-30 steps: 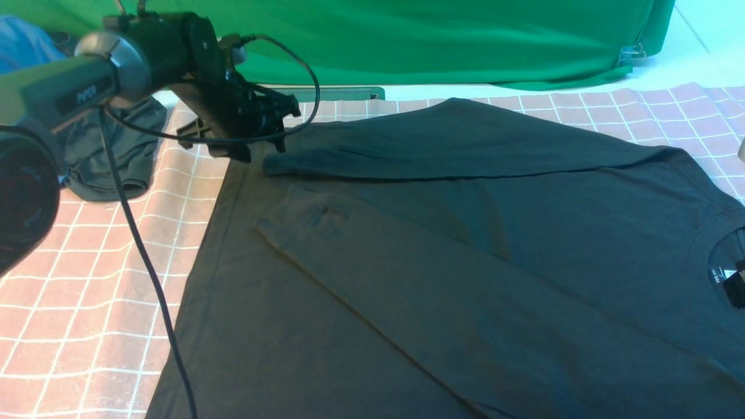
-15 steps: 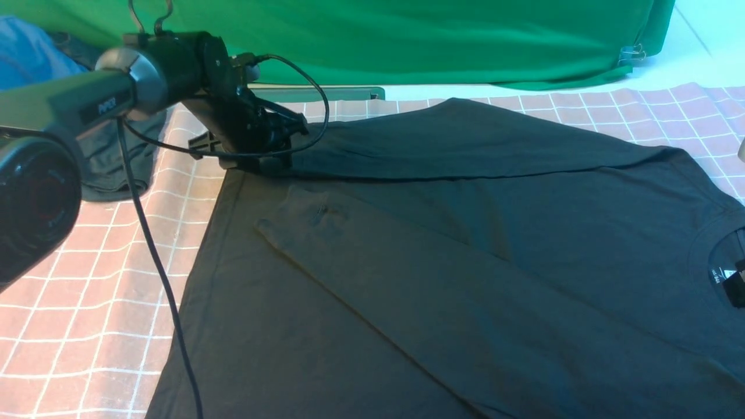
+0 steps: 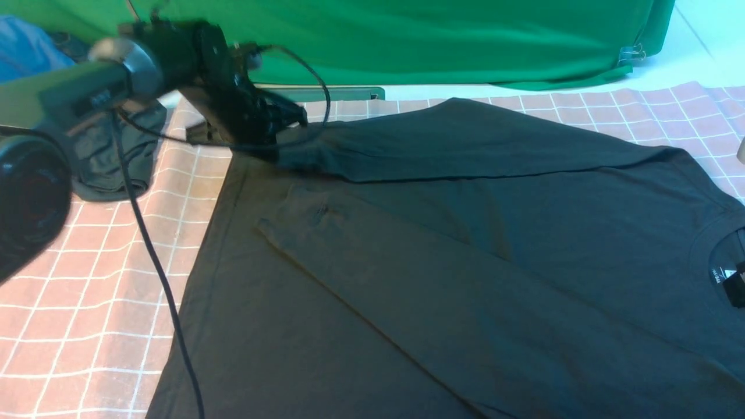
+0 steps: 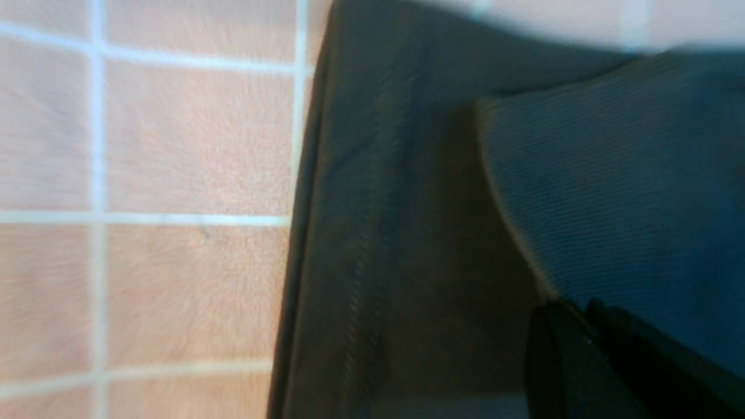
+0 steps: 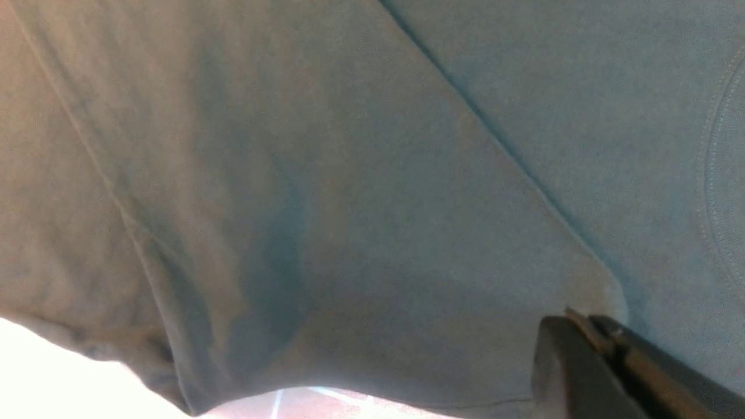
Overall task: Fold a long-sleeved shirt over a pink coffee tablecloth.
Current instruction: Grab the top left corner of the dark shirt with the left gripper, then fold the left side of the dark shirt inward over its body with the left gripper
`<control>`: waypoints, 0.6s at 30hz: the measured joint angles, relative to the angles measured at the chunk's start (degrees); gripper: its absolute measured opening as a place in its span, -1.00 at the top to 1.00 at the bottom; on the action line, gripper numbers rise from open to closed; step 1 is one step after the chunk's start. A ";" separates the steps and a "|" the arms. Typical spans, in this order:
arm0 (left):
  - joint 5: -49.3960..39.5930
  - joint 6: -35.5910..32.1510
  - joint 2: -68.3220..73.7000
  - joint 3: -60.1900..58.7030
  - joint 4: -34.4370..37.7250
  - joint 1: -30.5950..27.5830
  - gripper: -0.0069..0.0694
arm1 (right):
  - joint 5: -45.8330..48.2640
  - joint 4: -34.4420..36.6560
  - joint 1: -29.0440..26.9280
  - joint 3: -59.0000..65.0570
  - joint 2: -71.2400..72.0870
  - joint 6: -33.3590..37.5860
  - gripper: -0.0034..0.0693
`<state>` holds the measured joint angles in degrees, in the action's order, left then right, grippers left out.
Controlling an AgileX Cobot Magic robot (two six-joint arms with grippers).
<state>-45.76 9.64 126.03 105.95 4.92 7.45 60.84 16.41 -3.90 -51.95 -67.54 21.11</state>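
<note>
Black soft knit fills most of what I see. The long-sleeved shirt (image 3: 465, 244) lies flat on the pink coffee tablecloth (image 3: 87, 279), with its round neck toward my right side and its hem toward my left. The tablecloth shows past the shirt's hem and past its far edge. Both sleeves are folded over the shirt's body. The near sleeve (image 3: 407, 279) crosses the body on a diagonal, its end pointing toward the hem. The far sleeve (image 3: 436, 157) runs along the shirt's far edge, also toward the hem.

My left gripper (image 4: 582, 308) is at the end of that far sleeve, close to the hem. Its jaws are pressed together on the ribbed cuff (image 4: 611, 192). The cuff stands a little above the shirt's body, with a shadow under it. A black cable (image 3: 148, 250) hangs from my left arm (image 3: 70, 99) and runs beside the shirt's hem.

My right gripper (image 5: 582, 323) is over the shirt, near the collar (image 5: 719, 192). Its jaws are closed tight, and the tips show near the corner of a fold in the cloth. Whether they pinch the cloth, only touch it or are clear of it, I cannot tell.

Past the hem, a smaller dark grey-green garment (image 3: 116, 163) lies on the tablecloth, apart from the shirt. A plain green cloth (image 3: 436, 41) hangs behind the shirt's far edge. A blue garment (image 3: 23, 49) lies further from the shirt than the dark garment.
</note>
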 joint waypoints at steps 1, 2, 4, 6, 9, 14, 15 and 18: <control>-0.59 0.00 -1.25 0.16 0.00 0.05 0.78 | -0.02 0.00 0.00 0.00 0.00 0.05 0.77; -2.15 0.00 -3.45 0.42 0.25 0.09 0.78 | -0.24 0.00 0.00 0.00 0.00 0.12 0.77; -3.11 0.00 -4.98 0.49 0.54 0.18 0.78 | -0.52 0.00 0.00 0.00 0.00 0.12 0.77; -5.85 0.00 -8.04 0.54 1.50 0.18 0.78 | -1.16 0.00 0.00 0.00 0.00 0.12 0.76; -9.75 -0.09 -10.39 0.54 2.62 0.30 0.78 | -1.26 0.00 0.00 0.00 0.00 0.12 0.76; -15.18 -0.39 -13.54 0.54 3.05 0.60 0.78 | -2.41 0.05 0.00 0.00 0.00 0.12 0.75; -16.34 -0.40 -14.22 0.54 3.23 0.62 0.78 | -2.60 0.05 0.00 0.00 0.00 0.12 0.75; -17.96 -0.53 -16.15 -0.52 4.23 0.62 0.78 | -3.11 0.05 0.00 0.00 0.00 0.12 0.74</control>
<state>-63.72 9.11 109.87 105.43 9.15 8.07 57.73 16.45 -3.90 -51.95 -67.54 21.23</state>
